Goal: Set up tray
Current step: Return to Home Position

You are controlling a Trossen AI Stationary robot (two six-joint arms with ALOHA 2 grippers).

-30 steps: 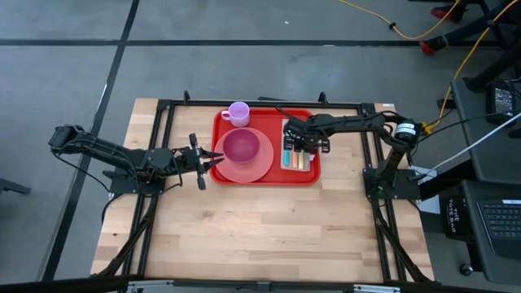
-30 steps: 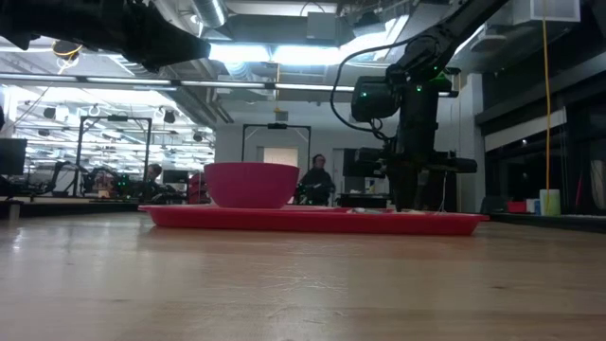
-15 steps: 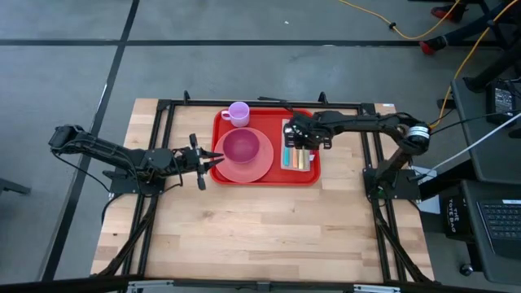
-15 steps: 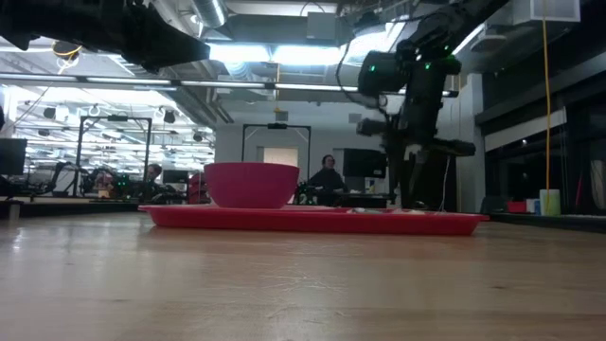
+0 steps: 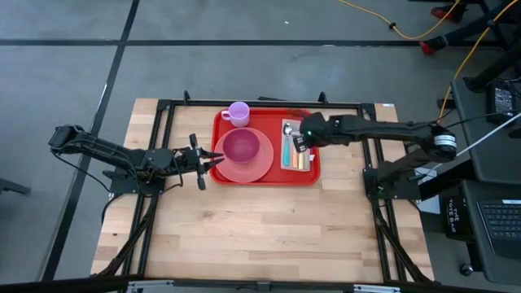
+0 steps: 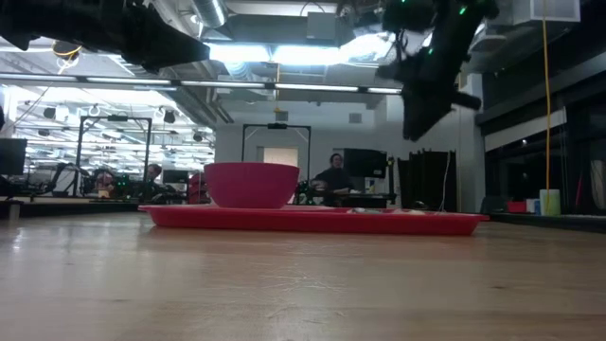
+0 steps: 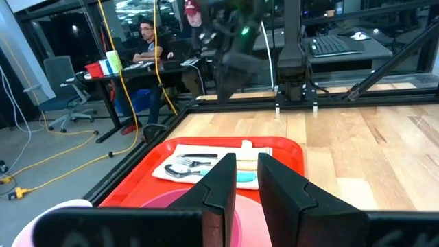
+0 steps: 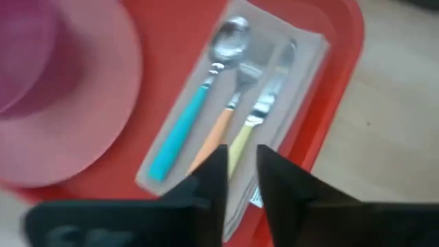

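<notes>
Over the table [image 5: 244, 236], from above, we see the tray [image 5: 293, 177] between the two arms, carrying a plate [image 5: 252, 171], bowl [image 5: 242, 146], cup [image 5: 238, 113] and napkin [image 5: 308, 163]. The right pincer [image 5: 298, 144] hovers above the napkin, and the left pincer [image 5: 207, 159] waits at the tray's left rim. At table height the tray is edge-on, what lies on it is hard to make out, and the right pincer hangs blurred above its right end. Both wrist views show fingers [image 7: 219, 185] slightly parted, released and gripping nothing; the right one looks blurrily down on spoon [image 8: 188, 123], fork [image 8: 223, 123] and knife [image 8: 257, 116] lying side by side.
</notes>
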